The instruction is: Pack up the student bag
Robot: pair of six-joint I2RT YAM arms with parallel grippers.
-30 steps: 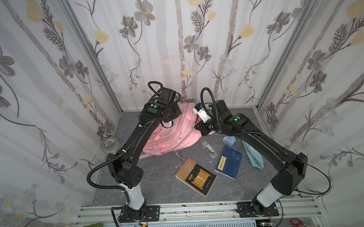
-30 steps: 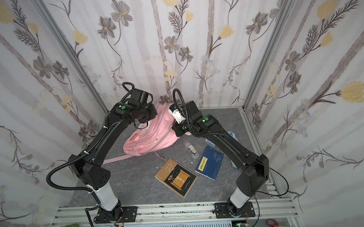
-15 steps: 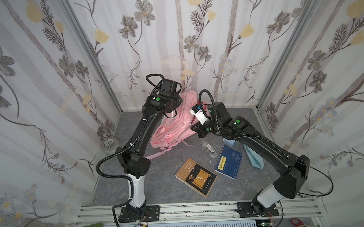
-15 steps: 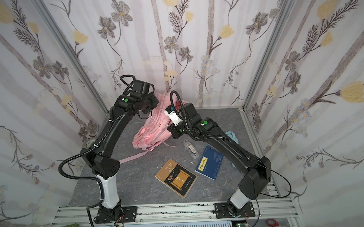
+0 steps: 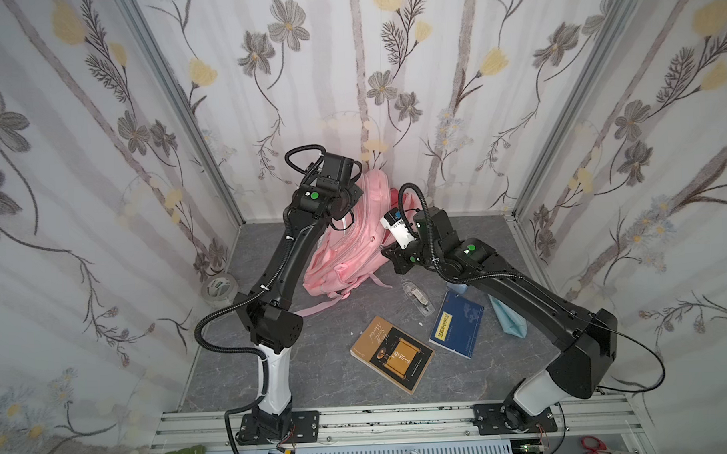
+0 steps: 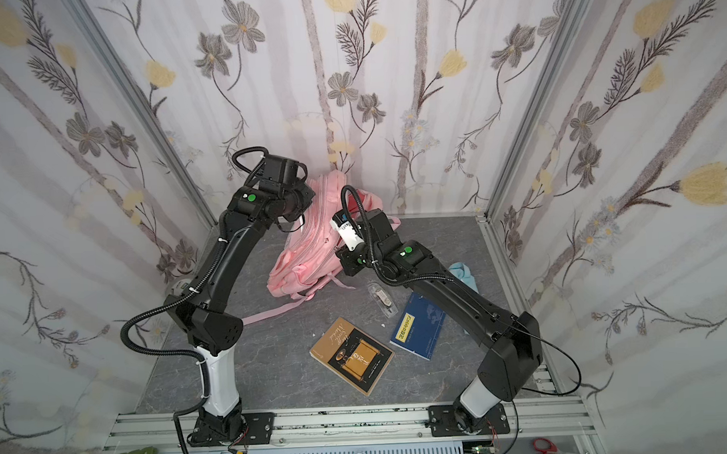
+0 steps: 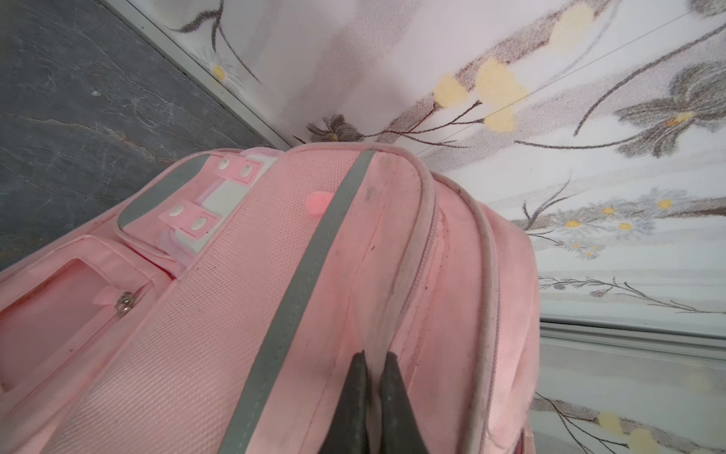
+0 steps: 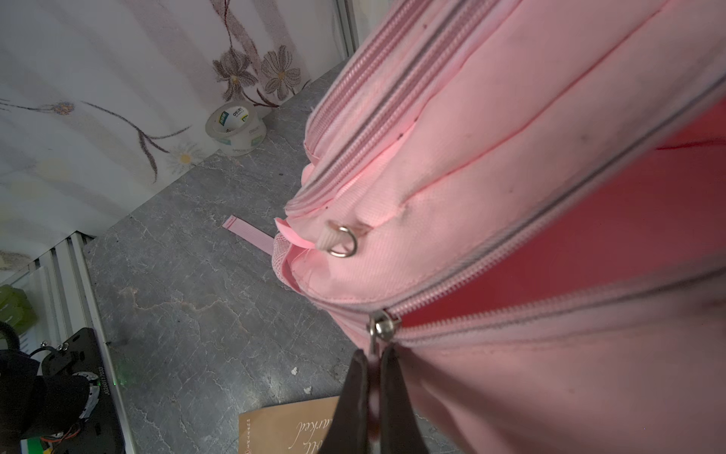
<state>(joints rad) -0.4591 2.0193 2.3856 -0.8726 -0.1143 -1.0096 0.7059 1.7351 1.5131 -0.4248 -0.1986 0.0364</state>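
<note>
Above grey marbled tabletop point(image 5: 316, 362), between floral walls point(image 5: 390, 90), left gripper point(image 7: 375, 358) and right gripper point(image 8: 374, 354) clench the student bag point(image 5: 350, 253).

- Brown book point(image 8: 288, 430): white cursive lettering on the cover; only the ending "arked" reads clearly.
- Roll of clear tape point(image 8: 235, 129): green-and-white label on the core; the brand looks like "deli" but is too small to be sure.
- Black arm base point(image 8: 92, 377): white serial, roughly "J0260117033".
- Blue book point(image 5: 456, 322): yellow strip with dark characters, illegible.

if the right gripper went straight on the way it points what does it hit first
The bag: the right gripper is shut on the zipper pull, so the metal slider right ahead probably comes first.
</note>
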